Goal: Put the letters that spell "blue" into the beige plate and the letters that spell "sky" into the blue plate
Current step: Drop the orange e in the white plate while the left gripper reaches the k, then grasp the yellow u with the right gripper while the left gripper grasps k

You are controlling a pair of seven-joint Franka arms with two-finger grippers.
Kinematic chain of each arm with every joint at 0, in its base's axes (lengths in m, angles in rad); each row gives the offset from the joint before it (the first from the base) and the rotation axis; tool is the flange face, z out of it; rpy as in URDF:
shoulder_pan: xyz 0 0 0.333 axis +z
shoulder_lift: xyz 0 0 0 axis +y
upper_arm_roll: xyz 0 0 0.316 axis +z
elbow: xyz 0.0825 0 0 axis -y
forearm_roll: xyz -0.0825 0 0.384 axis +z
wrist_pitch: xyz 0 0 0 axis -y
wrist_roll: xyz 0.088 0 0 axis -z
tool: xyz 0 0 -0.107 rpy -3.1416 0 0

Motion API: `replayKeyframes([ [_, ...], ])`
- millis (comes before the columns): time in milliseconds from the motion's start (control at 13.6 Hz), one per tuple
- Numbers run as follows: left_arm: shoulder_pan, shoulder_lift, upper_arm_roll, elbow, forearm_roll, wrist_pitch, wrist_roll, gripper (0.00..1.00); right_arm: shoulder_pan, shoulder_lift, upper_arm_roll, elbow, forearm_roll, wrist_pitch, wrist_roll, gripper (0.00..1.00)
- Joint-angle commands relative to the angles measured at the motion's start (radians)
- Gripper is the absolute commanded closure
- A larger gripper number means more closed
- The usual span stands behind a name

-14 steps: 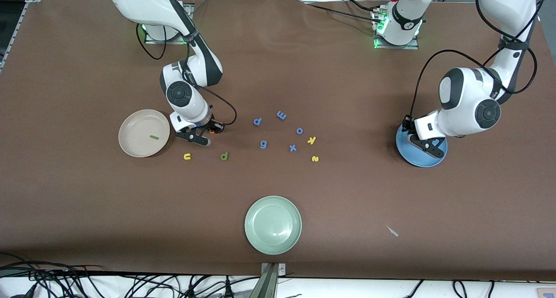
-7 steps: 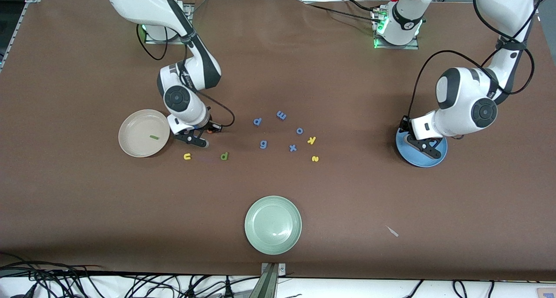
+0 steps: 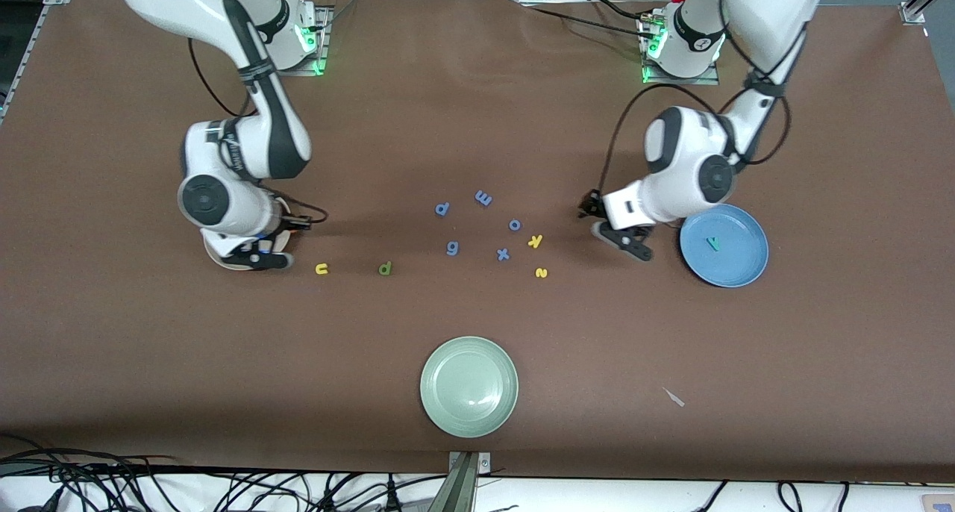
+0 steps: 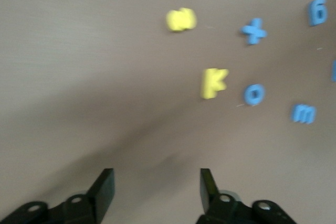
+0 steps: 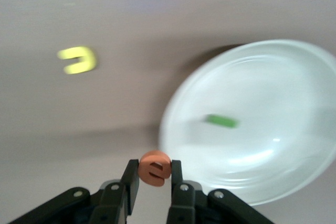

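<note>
Nearest you on the brown desk (image 3: 671, 333), close to its front edge, sits the pale green plate (image 3: 469, 386), with a small pale scrap (image 3: 674, 398) toward the left arm's end and wide bare desk on either side. Farther in lie the yellow "u" (image 3: 321, 269) and green "b" (image 3: 385, 268), then the yellow "s" (image 3: 542, 272) and yellow "k" (image 3: 535, 240) beside the five blue letters (image 3: 503, 254) at the desk's middle. Your right gripper (image 5: 153, 187) is clamped on the orange "e" (image 5: 154, 169), over the desk just at the rim of the beige plate (image 5: 294, 182), which holds the dark green "l" (image 5: 221, 121); in the front view that arm covers most of the plate. Your left gripper (image 4: 156, 187) hangs with its fingers apart and nothing between them, over bare desk between the "k" and the blue plate (image 3: 746, 269), where the teal "y" (image 3: 714, 242) lies. The desk near the arm bases is open brown surface.
</note>
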Motion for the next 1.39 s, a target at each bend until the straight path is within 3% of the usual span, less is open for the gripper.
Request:
replayKeyframes([
  [0, -0.096, 0.095, 0.014, 0.086, -0.11, 0.06, -0.008, 0.24, -0.038, 0.014, -0.031, -0.009, 0.016, -0.012, -0.117, 0.89],
  [73, -0.121, 0.12, 0.014, 0.11, -0.112, 0.08, -0.008, 0.24, -0.058, 0.024, -0.029, -0.009, 0.016, -0.013, -0.137, 0.76],
  [147, -0.133, 0.138, 0.014, 0.141, -0.102, 0.082, -0.006, 0.24, -0.062, 0.028, -0.029, -0.009, 0.016, -0.014, -0.12, 0.24],
  [220, -0.153, 0.152, 0.014, 0.167, -0.102, 0.082, -0.006, 0.25, -0.062, 0.028, -0.029, -0.008, 0.016, -0.015, -0.12, 0.0],
  [513, -0.181, 0.169, 0.02, 0.193, -0.068, 0.1, -0.022, 0.39, -0.036, 0.005, 0.001, 0.03, 0.016, -0.018, -0.135, 0.0],
  [660, -0.187, 0.171, 0.02, 0.195, 0.103, 0.137, -0.099, 0.48, -0.029, 0.019, 0.055, 0.072, 0.018, 0.003, -0.132, 0.0],
  [879, -0.188, 0.198, 0.018, 0.245, 0.407, 0.134, -0.313, 0.47, -0.026, 0.099, 0.106, 0.138, 0.016, 0.092, -0.125, 0.0],
  [1099, -0.196, 0.215, 0.018, 0.245, 0.417, 0.134, -0.373, 0.37, -0.026, 0.165, 0.13, 0.194, 0.018, 0.123, -0.119, 0.0],
  [1319, -0.196, 0.241, 0.018, 0.247, 0.415, 0.14, -0.365, 0.35, -0.024, 0.205, 0.132, 0.218, 0.018, 0.16, -0.114, 0.0],
])
